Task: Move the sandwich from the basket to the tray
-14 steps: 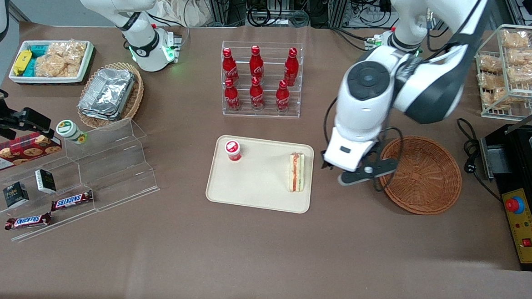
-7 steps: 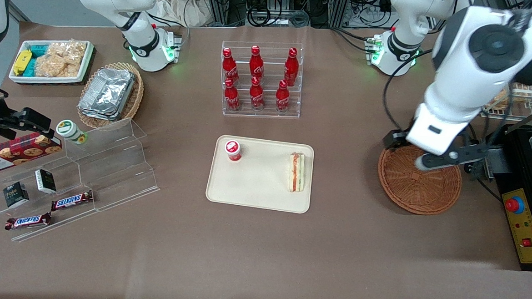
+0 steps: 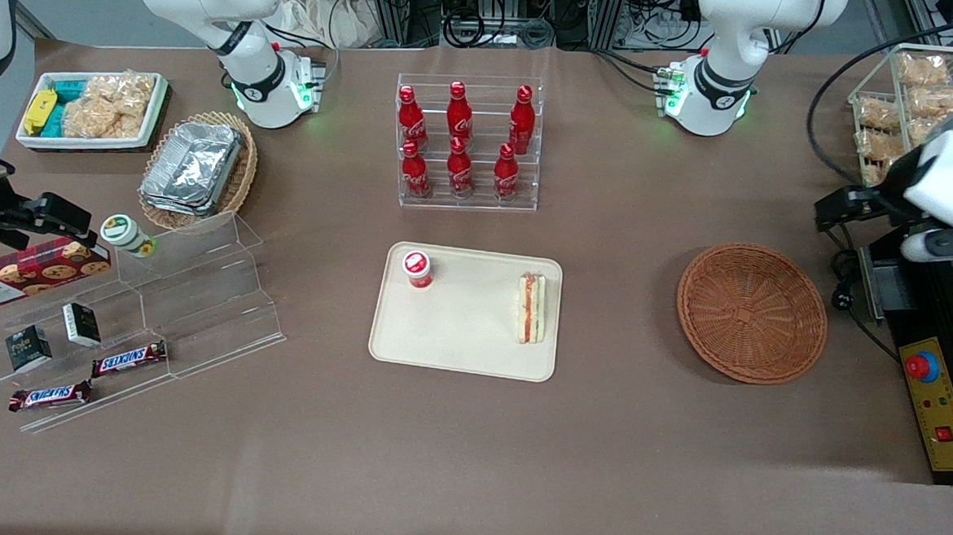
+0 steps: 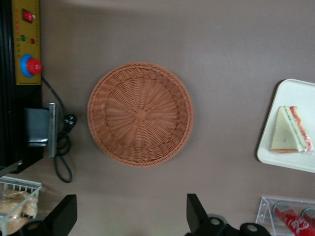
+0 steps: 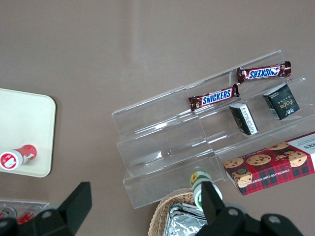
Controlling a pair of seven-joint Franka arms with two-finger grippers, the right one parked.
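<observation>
A clear stepped stand (image 5: 197,142) is the landmark here. Two Snickers bars (image 5: 212,97) (image 5: 263,72) lie end to end on its outermost step. Two small dark boxes (image 5: 243,118) (image 5: 281,101) sit on the next step, and a red tartan cookie box (image 5: 270,167) lies one step further in. Just beside the stand's tallest edge is what looks like a green-lidded jar (image 5: 198,178), partly hidden, with a tan wicker basket (image 5: 165,216) of foil containers (image 5: 186,223) near it. Well apart from the stand, toward the working arm's end, the tray (image 5: 29,118) carries a small red-capped bottle (image 5: 17,157).
</observation>
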